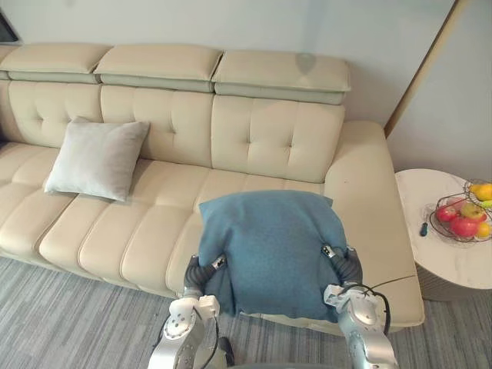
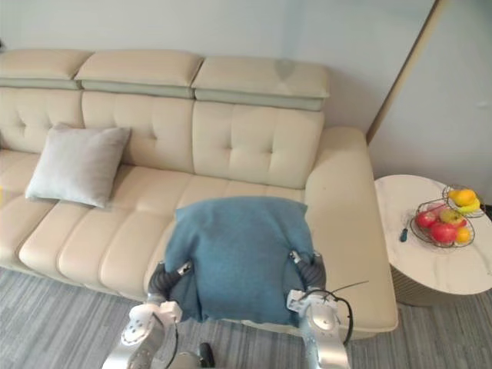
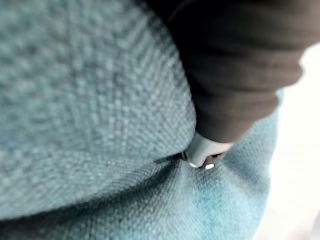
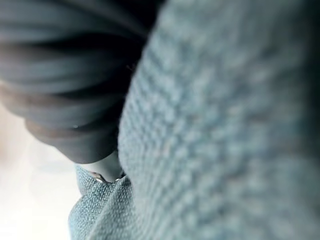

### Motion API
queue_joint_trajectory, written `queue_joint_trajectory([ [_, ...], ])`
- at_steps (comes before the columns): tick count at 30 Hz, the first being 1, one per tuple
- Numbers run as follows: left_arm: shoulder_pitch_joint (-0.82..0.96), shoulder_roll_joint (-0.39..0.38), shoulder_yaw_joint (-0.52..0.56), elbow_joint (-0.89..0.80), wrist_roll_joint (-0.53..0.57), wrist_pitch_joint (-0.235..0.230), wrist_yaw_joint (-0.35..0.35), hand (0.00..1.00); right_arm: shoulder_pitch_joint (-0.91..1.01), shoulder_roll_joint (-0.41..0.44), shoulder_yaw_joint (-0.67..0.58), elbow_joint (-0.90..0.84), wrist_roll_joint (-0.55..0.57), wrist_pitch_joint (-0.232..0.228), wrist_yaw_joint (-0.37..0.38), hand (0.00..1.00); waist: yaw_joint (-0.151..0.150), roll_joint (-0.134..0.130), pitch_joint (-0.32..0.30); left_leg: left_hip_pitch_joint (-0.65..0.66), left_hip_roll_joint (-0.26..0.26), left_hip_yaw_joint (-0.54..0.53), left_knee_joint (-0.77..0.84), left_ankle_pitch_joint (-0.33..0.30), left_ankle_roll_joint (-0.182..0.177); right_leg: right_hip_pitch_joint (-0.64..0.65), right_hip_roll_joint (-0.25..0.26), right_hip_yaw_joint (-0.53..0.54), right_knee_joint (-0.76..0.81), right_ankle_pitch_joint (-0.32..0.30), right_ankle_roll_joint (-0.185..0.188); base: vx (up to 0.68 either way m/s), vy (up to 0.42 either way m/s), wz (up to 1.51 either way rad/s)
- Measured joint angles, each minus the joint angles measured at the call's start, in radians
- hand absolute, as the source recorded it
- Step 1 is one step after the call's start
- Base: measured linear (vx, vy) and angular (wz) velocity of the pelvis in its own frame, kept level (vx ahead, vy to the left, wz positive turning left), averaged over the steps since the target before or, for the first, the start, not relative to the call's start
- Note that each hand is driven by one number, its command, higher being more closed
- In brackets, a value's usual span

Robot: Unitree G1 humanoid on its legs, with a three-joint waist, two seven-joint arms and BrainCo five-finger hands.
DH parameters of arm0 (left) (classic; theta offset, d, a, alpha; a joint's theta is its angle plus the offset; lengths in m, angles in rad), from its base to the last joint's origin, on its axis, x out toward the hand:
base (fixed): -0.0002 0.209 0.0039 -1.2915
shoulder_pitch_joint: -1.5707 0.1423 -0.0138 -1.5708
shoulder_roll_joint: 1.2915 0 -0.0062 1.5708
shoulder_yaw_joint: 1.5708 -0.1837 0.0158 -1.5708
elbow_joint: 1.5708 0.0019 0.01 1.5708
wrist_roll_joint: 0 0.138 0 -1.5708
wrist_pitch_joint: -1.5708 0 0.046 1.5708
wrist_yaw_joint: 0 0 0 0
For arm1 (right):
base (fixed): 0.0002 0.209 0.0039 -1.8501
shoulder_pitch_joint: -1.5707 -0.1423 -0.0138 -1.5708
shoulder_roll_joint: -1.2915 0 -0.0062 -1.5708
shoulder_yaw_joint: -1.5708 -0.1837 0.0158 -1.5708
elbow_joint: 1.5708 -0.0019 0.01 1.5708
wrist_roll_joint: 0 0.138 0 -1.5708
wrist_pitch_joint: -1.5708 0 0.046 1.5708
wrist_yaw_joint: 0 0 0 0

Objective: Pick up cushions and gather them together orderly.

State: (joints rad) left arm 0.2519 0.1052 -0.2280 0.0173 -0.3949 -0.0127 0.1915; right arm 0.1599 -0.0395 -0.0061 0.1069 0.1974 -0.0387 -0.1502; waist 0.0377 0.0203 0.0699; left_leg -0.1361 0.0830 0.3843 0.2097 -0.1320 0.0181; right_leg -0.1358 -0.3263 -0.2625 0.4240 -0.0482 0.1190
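Note:
A blue knitted cushion [image 1: 269, 250] is held up in front of me, over the right end of the beige sofa [image 1: 254, 138]. My left hand [image 1: 201, 270] presses against its left side and my right hand [image 1: 344, 265] against its right side, each partly tucked behind the fabric. The left wrist view has that hand's dark cover [image 3: 235, 75] sunk into the blue cushion [image 3: 90, 100]. In the right wrist view the dark cover [image 4: 65, 85] lies against the blue cushion [image 4: 225, 125]. A light grey cushion [image 1: 96, 157] leans on the backrest at the sofa's left.
A round pale side table [image 1: 442, 254] stands right of the sofa's armrest, carrying a wire basket of fruit [image 1: 465, 215] and a small dark object [image 1: 423, 228]. Grey carpet [image 1: 69, 323] runs along the sofa's front.

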Motion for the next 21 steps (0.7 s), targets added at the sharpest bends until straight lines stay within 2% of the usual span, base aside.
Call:
queue_joint_trajectory([
  [1,0.000,0.001,-0.001,0.000,0.000,0.000,0.000,1.00,0.005,-0.001,0.000,0.000,0.001,0.000,0.001,1.00,-0.004,-0.002,-0.001,0.017,-0.013,0.001,-0.030,0.007,0.001,-0.005,0.049,0.027,0.006,-0.051,0.009,0.05,0.244,0.10],
  [2,0.000,0.002,-0.002,0.000,0.000,0.000,-0.002,1.00,0.007,-0.001,0.000,0.000,0.002,0.000,0.002,1.00,-0.008,-0.010,-0.001,0.045,-0.038,0.008,-0.068,0.020,-0.001,-0.007,0.106,0.029,-0.010,-0.093,0.000,0.06,0.177,0.04],
  [3,0.000,0.002,-0.004,0.000,0.000,0.000,-0.002,1.00,0.006,-0.002,0.000,0.000,0.003,-0.001,0.002,1.00,-0.008,-0.016,-0.002,0.061,-0.056,0.015,-0.092,0.026,0.004,-0.009,0.132,0.026,-0.026,-0.106,-0.008,0.11,0.151,-0.05],
  [4,0.000,-0.001,-0.004,0.000,0.001,0.003,-0.002,1.00,0.006,-0.002,0.000,-0.001,0.005,-0.001,0.002,1.00,-0.008,-0.021,0.000,0.084,-0.083,0.023,-0.115,0.025,0.006,-0.010,0.172,0.017,-0.069,-0.126,-0.040,0.11,0.092,-0.15],
  [6,0.000,0.000,-0.002,-0.007,0.003,0.011,-0.002,1.00,0.012,-0.001,0.000,-0.001,0.007,0.000,0.002,1.00,-0.003,-0.014,0.004,0.099,-0.093,0.016,-0.124,0.028,0.015,-0.011,0.217,0.051,-0.120,-0.129,-0.054,0.12,0.037,0.05],
  [7,0.001,-0.001,-0.002,-0.016,0.005,0.019,-0.002,1.00,0.021,-0.001,0.000,-0.001,0.012,0.000,0.002,1.00,-0.010,-0.012,0.004,0.103,-0.098,-0.001,-0.120,0.027,0.014,-0.007,0.244,0.102,-0.153,-0.110,-0.101,0.15,-0.004,0.55],
  [8,0.004,-0.002,-0.008,-0.025,0.007,0.022,-0.002,1.00,0.036,-0.003,-0.001,-0.010,0.020,0.000,0.002,1.00,-0.025,-0.012,0.004,0.103,-0.099,-0.025,-0.114,0.021,0.014,0.007,0.248,0.125,-0.154,-0.112,-0.108,0.22,-0.010,0.67],
  [11,0.021,-0.003,-0.009,-0.043,0.008,0.028,-0.007,1.00,0.078,0.002,-0.001,-0.065,0.019,0.006,0.002,1.00,-0.020,-0.017,0.006,0.100,-0.090,-0.068,-0.052,0.010,0.009,0.059,0.246,0.106,-0.154,-0.118,-0.099,0.21,-0.048,0.50],
  [13,0.044,-0.005,-0.010,-0.074,0.008,0.030,-0.022,1.00,0.107,0.000,-0.001,-0.119,0.019,0.009,0.002,1.00,-0.012,-0.018,0.007,0.079,-0.066,-0.066,0.068,-0.024,-0.001,0.119,0.248,0.100,-0.186,-0.118,-0.099,0.18,-0.066,0.32],
  [14,0.049,-0.010,-0.012,-0.095,0.009,0.029,-0.025,1.00,0.129,-0.003,-0.002,-0.159,0.019,0.009,0.002,1.00,-0.001,-0.018,0.009,0.036,-0.036,-0.064,0.211,-0.049,-0.003,0.161,0.256,0.088,-0.218,-0.118,-0.099,0.14,-0.048,0.14],
  [16,0.049,-0.021,-0.009,-0.119,0.009,0.029,-0.026,1.00,0.139,-0.004,-0.002,-0.209,0.020,0.009,0.000,1.00,0.016,-0.016,0.010,-0.044,0.006,-0.069,0.406,-0.050,-0.008,0.204,0.260,0.090,-0.265,-0.112,-0.110,0.10,-0.006,-0.06],
  [17,0.050,-0.026,-0.009,-0.126,0.009,0.028,-0.026,1.00,0.137,-0.004,-0.002,-0.220,0.020,0.007,0.000,1.00,0.024,-0.020,0.010,-0.068,0.023,-0.068,0.438,-0.071,-0.001,0.207,0.261,0.095,-0.277,-0.112,-0.111,0.06,0.045,-0.31],
  [18,0.050,-0.035,-0.006,-0.127,0.009,0.025,-0.026,1.00,0.126,-0.004,-0.002,-0.223,0.019,0.001,0.000,1.00,0.027,-0.008,0.004,-0.073,0.060,-0.082,0.410,-0.094,-0.002,0.204,0.268,0.106,-0.280,-0.113,-0.113,0.06,0.064,-0.34],
  [20,0.053,-0.055,-0.005,-0.127,0.009,0.026,-0.026,1.00,0.128,-0.006,-0.005,-0.223,0.019,0.000,-0.003,1.00,0.021,0.015,-0.007,-0.056,0.092,-0.149,0.254,-0.057,-0.024,0.203,0.274,0.115,-0.283,-0.114,-0.112,0.07,0.133,-0.29],
  [21,0.057,-0.063,-0.006,-0.126,0.010,0.027,-0.026,1.00,0.131,-0.005,-0.008,-0.220,0.016,0.003,-0.008,1.00,0.021,0.021,-0.014,-0.010,0.077,-0.201,0.157,-0.053,-0.082,0.201,0.269,0.137,-0.292,-0.113,-0.105,0.09,0.198,-0.27],
])
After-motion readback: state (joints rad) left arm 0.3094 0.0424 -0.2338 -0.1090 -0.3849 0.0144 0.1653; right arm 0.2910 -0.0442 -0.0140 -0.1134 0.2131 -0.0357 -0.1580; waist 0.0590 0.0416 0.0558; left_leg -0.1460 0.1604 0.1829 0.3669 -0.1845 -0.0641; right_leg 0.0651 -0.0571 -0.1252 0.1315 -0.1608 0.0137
